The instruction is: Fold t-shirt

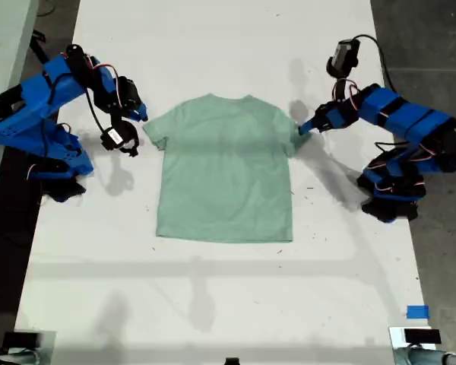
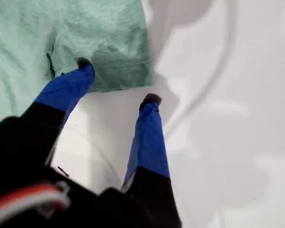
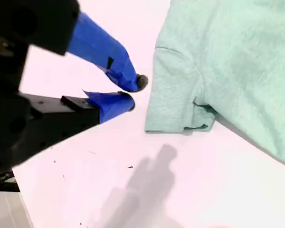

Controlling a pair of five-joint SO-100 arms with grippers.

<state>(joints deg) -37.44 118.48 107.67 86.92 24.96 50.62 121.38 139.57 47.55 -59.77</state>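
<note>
The white counter (image 1: 213, 304) fills the exterior view, and the mint t-shirt (image 1: 224, 171) lies flat at its centre, collar toward twelve o'clock, hem toward six, both sleeves spread. At three o'clock of the shirt, my first claw (image 1: 302, 128) sits right at the sleeve edge; in its wrist view the claw (image 2: 118, 81) is spread wide, one tip on the sleeve cloth, the other on bare counter beside it, nothing pinched. At nine o'clock, my second claw (image 1: 139, 115) hovers just beside the other sleeve; its wrist view shows the claw (image 3: 135, 94) parted only a little, holding nothing, near the sleeve hem but apart. A blue tape patch (image 1: 416, 311) sits toward five o'clock.
</note>
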